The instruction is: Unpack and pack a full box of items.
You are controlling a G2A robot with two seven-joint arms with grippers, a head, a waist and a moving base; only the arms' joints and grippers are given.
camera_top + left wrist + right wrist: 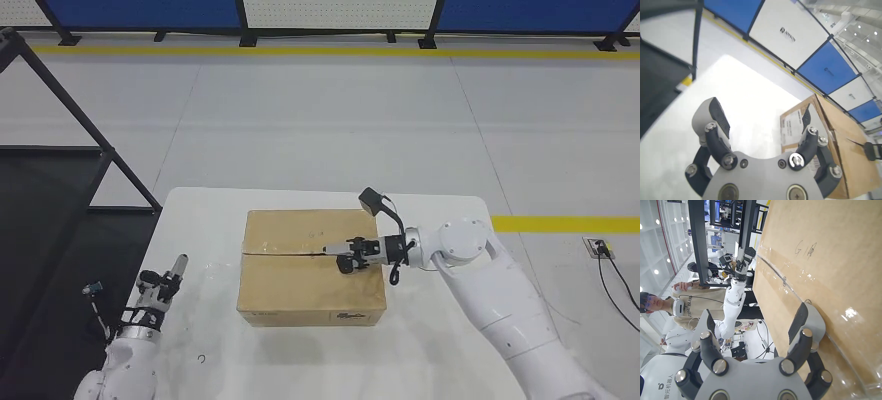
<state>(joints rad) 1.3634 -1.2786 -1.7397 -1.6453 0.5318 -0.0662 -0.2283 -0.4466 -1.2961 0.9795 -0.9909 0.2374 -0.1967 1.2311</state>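
The sealed cardboard box (310,275) is sitting on the desk (200,230). The right pincer (343,258), released, is pressing one finger (810,317) on the box's taped seam (772,269). I'd worry it's going to skid off the slick tape. The left pincer (761,108) is hovering released beside the box.

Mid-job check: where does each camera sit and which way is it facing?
Top: above the arms, looking down at table and box; both arms show.
Left wrist: off the box's side, facing it past the open left gripper.
Right wrist: along the box's taped top, behind the open right gripper.
All share the box.

A white table (210,222) carries one closed cardboard box (290,285).
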